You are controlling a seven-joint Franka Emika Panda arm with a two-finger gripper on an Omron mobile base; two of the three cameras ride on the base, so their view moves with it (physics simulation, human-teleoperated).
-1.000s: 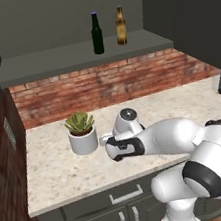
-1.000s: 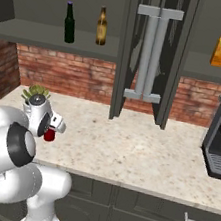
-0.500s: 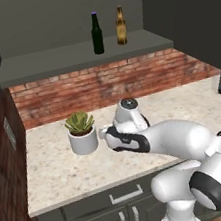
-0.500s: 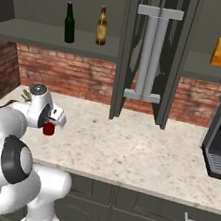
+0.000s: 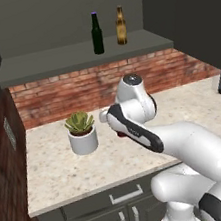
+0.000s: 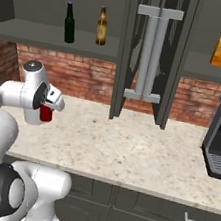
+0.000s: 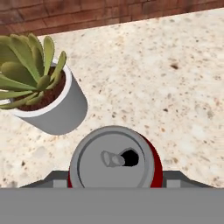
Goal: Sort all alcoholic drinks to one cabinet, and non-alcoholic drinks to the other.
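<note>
Hand view looks straight down on the red soda can [image 7: 114,159], gripped by the hand [image 6: 46,108] above the speckled tabletop [image 7: 175,78], near a potted plant [image 7: 41,85].

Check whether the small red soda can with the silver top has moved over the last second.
Yes. In the right base view the small red soda can, held in the gripper, has risen off the speckled counter toward the cabinet shelf above.
</note>
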